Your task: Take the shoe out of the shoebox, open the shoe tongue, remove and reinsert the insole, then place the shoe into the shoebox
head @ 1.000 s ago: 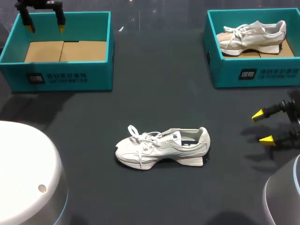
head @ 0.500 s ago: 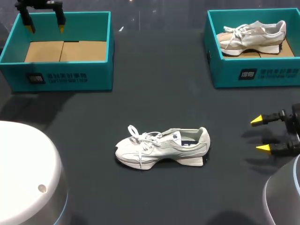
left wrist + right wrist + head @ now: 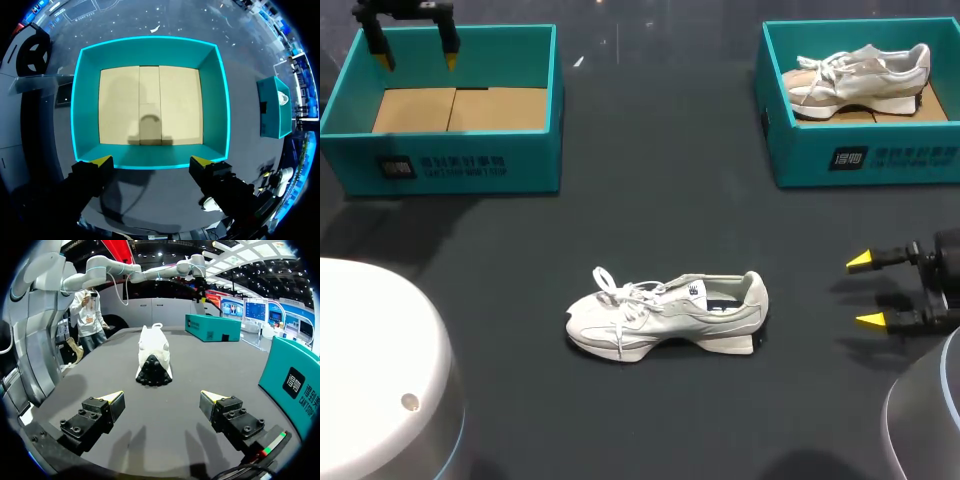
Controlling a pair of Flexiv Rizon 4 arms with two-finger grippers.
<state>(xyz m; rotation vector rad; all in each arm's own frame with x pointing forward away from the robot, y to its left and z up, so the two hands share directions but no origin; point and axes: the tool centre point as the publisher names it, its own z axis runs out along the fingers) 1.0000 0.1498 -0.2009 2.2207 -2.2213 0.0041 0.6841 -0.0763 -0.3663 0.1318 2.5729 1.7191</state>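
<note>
the white low-top sneaker (image 3: 665,315) stands upright on its sole near the middle of the dark bench (image 3: 650,200), out of any box. its toe points to the robot's left and its heel faces the right claw (image 3: 865,291). that claw hovers low over the bench, well apart from the heel, with its yellow tips spread wide and nothing between them. in the right wrist view the sneaker (image 3: 154,357) sits ahead of the right claw (image 3: 161,397), heel-on and roughly in line with the gap.

the left claw (image 3: 417,58) hangs over the far rim of the empty teal cardboard shoebox (image 3: 460,165), also wide open and holding nothing. its own view looks down into the shoebox (image 3: 150,157) beyond the left claw (image 3: 151,162).

a second teal shoebox (image 3: 860,155) on the right holds another pale sneaker (image 3: 860,80).

the sneaker is probably light, with a soft fabric upper that dents under a squeeze and a firmer, chunky sole. the loose laces (image 3: 620,288) look floppy and likely to snag. the stiffened heel collar seems the best place to pin it. the tongue is best pinched at its upper edge, and the insole, likely thin and bendy, at its heel end.
</note>
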